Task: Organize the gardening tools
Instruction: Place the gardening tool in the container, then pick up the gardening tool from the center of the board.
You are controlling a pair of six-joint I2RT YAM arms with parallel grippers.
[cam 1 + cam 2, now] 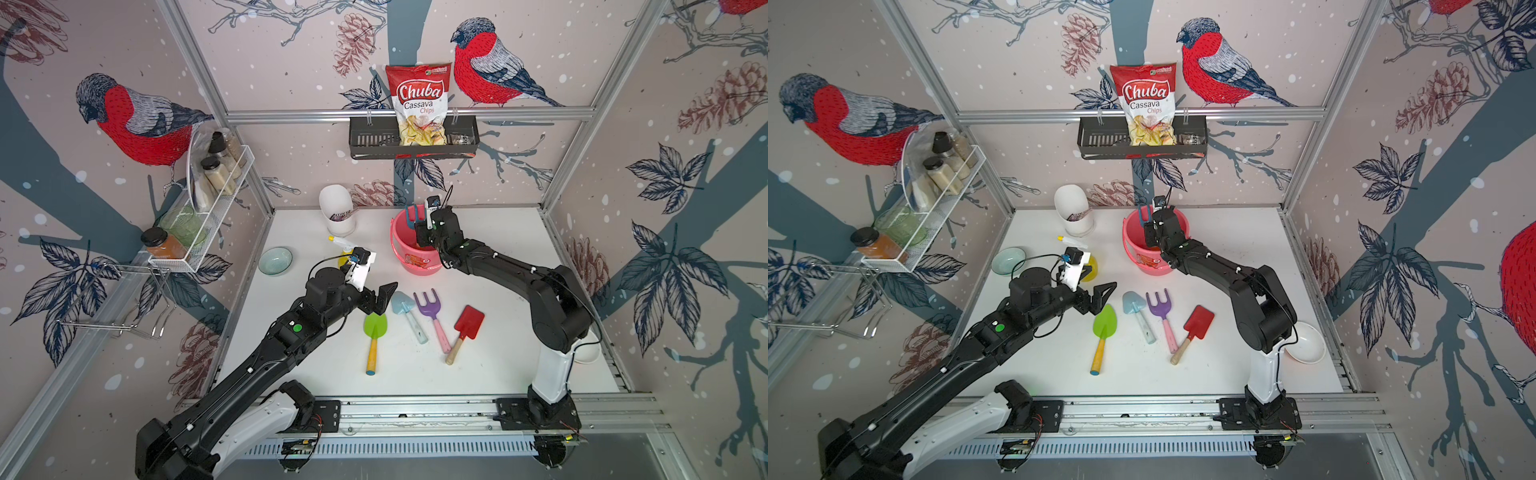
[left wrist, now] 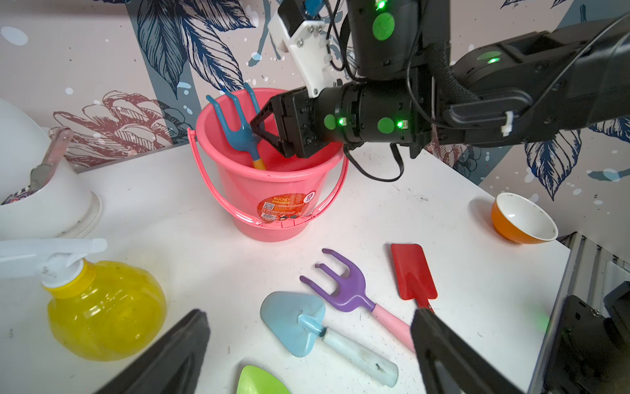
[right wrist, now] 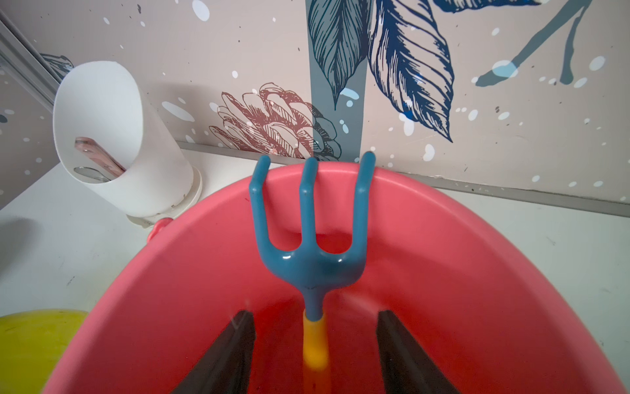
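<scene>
White tabletop (image 1: 478,365), blue fork (image 3: 308,266) handle-end hidden in pink bucket (image 3: 477,256), right pincer (image 3: 315,315) parted around it, left pincer (image 1: 384,297) wide apart

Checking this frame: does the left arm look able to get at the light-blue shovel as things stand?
Probably yes. The left gripper hangs open well above the level of the light-blue shovel, which lies flat on the table with nothing on top. The purple fork lies close beside it and could crowd a finger.

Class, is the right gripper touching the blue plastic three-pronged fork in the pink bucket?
Apart: the right wrist view shows the right gripper open, with clear gaps either side of the blue plastic fork.
</scene>
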